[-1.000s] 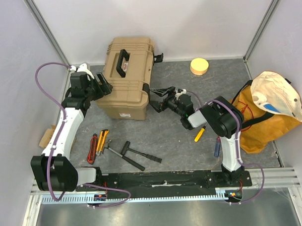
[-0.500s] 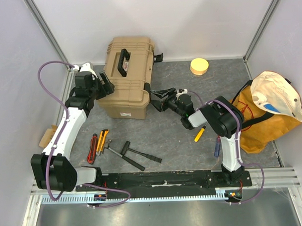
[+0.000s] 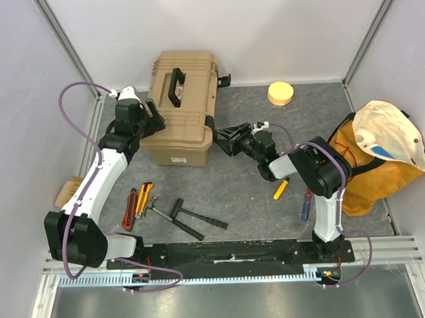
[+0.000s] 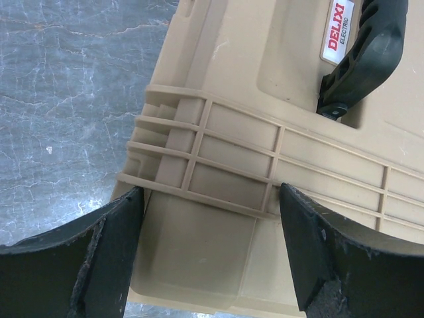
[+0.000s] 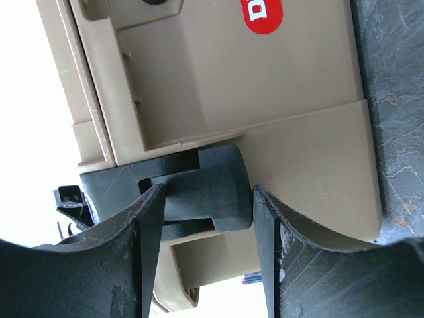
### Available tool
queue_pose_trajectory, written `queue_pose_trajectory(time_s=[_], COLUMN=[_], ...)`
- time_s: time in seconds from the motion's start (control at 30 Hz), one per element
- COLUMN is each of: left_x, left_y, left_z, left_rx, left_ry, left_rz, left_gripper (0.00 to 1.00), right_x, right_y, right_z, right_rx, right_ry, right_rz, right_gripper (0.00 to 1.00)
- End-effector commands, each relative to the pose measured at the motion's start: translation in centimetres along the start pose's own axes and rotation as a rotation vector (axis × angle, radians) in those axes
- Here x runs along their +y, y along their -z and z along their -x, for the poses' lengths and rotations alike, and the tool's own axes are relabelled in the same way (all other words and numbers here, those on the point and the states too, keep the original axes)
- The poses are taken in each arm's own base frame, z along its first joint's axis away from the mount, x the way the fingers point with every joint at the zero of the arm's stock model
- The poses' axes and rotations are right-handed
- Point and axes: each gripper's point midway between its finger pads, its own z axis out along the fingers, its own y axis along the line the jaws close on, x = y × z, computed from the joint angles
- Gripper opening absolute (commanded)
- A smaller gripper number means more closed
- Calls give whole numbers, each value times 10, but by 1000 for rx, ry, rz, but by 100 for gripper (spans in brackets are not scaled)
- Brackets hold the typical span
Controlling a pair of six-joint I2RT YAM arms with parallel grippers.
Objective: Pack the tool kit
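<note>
Your left hand (image 4: pixel 209 218) sits at the left end of the toolbox (image 3: pixel 183 125), fingers spread wide across the ribbed corner and gripping nothing; it looks placed to brace the box. The toolbox stands toward the back of the tabletop (image 3: pixel 241 186) with its lid down and the handle on top. The loose tools lie well in front of it: a red-handled tool (image 3: pixel 130 208) and a yellow-handled one (image 3: pixel 144 196) side by side, with a black hammer (image 3: pixel 190 217) next to them. None of the packing has begun, so the step in hand is getting the box open. Your right hand (image 3: pixel 231 139) is at the box's right end, fingers parted on either side of a black latch (image 5: pixel 199 179), clamped on it. Next you need to pull on that latch and swing it free while the left hand steadies the box. A yellow screwdriver (image 3: pixel 280 189) and a blue one (image 3: pixel 306 207) wait beside the right arm.
</note>
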Motion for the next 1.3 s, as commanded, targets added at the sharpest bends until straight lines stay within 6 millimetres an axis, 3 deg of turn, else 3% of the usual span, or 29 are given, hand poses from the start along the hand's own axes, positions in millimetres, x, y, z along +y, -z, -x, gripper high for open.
queue_pose_trajectory(time_s=[0.0,0.3,0.5,0.77,0.9,1.07,1.27], left_x=[27,27,17,1,-5,-17,-46], left_y=[0,2,3,7,10,19,36], left_z=[-142,-131,-118,-93,-80,-53,4], left_rx=[487,460,435,386,361,307,158], left_ry=[-160,-147,-130,-118,-114,-119,-145], left_rz=[81,102,73,25,10,-23,-134], left_gripper=[83,82,81,81,81,81,83], right_x=[137,113,113,121,120,120,134], right_y=[42,31,32,40,41,47,56], right_z=[-75,-65,-54,-38,-34,-20,-8], right_rx=[241,181,126,43,24,-37,-109], right_ry=[239,482,594,750,777,828,892], right_rz=[416,165,72,-11,-31,-107,-147], right_gripper=[23,26,31,65,68,70,73])
